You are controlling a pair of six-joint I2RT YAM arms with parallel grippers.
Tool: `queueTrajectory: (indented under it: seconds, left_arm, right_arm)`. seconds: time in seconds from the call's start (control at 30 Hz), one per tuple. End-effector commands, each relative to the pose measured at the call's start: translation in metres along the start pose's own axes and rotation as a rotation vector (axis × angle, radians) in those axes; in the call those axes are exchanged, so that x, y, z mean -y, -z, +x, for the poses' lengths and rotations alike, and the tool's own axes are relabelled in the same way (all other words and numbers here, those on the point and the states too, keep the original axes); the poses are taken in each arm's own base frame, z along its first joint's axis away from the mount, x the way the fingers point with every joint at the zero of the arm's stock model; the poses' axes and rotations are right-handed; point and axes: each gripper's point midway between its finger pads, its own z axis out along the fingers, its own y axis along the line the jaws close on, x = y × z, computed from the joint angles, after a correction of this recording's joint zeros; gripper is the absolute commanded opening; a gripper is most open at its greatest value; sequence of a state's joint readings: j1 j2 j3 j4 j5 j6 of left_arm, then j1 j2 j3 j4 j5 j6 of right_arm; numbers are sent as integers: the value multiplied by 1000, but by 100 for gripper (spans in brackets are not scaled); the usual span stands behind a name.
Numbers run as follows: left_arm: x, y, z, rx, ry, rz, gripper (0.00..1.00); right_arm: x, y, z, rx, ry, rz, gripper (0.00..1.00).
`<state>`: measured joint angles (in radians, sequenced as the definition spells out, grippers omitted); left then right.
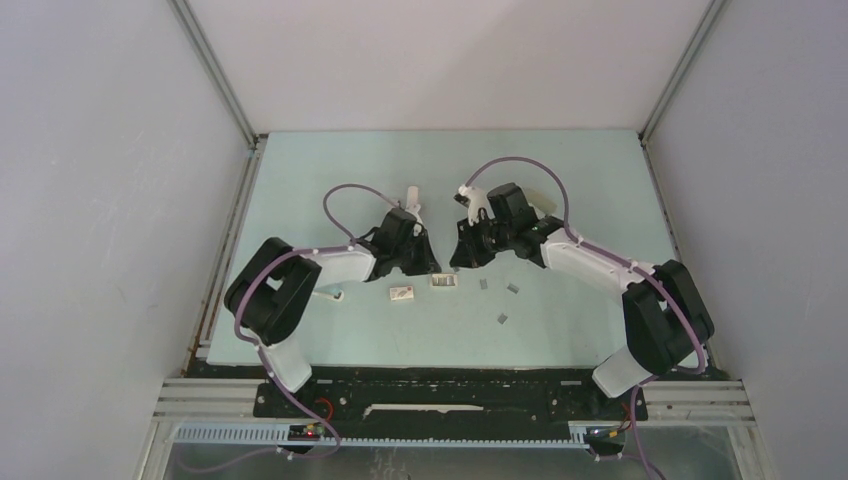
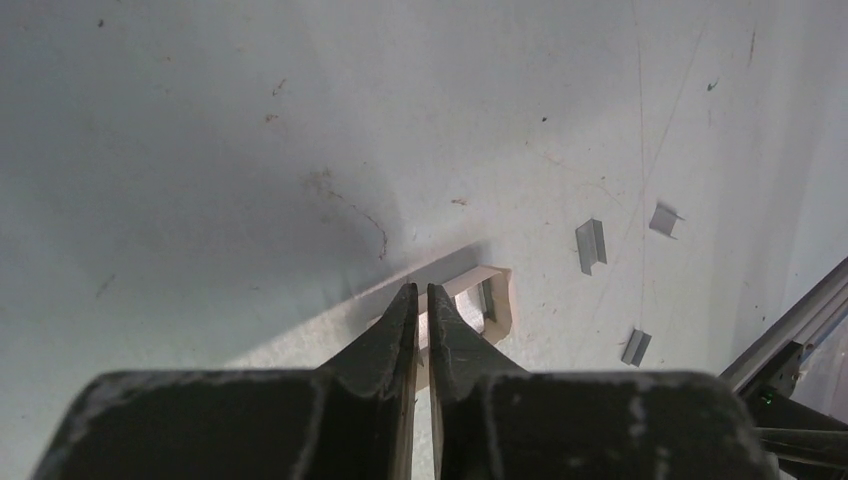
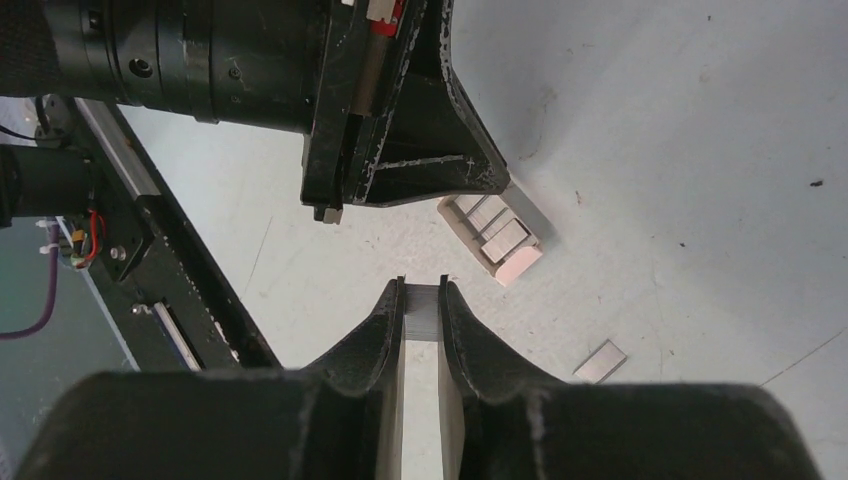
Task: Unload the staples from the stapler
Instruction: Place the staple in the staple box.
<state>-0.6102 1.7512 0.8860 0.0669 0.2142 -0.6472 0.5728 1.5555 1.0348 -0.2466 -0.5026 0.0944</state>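
Pale scuffed tabletop (image 1: 560, 190), white walls (image 1: 440, 60) — loose staples (image 1: 513, 288) scattered. Left gripper (image 2: 421, 290) is closed at a small box (image 2: 499, 300); right gripper (image 3: 421, 283) clamps a staple strip (image 3: 421, 310).

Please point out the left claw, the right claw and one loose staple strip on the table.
left claw (image 2: 421, 292): left wrist view, between its fingertips.
right claw (image 3: 421, 287): right wrist view, between its fingertips.
staple strip (image 2: 591, 246): left wrist view, middle of the strip.

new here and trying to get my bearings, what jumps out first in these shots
The two hands meet tip to tip mid-table: the right hand pinches a short grey strip of staples, and the left hand is closed at the small beige staple box. Three loose staple strips lie scattered on the table just beside them.
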Motion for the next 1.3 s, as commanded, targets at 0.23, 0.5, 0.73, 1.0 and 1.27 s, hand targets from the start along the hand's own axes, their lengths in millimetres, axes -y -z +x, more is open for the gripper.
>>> queueTrajectory:
  seconds: [0.23, 0.5, 0.73, 1.0, 1.27]
  left_arm:
    - [17, 12, 5, 37, -23, 81, 11]
    - [26, 17, 4, 66, -14, 116, 12]
    - [18, 41, -13, 190, -10, 60, 19]
    - [-12, 81, -33, 442, -32, -48, 24]
    - [-20, 129, -49, 657, -101, -120, 27]
  right_arm:
    - [-3, -14, -5, 26, 23, 43, 15]
    - [-2, -25, 4, -1, 33, 57, 15]
    - [2, -30, 9, -14, 35, 88, 15]
    - [0, -39, 5, 13, 18, 177, 15]
    - [0, -56, 9, -11, -3, 220, 15]
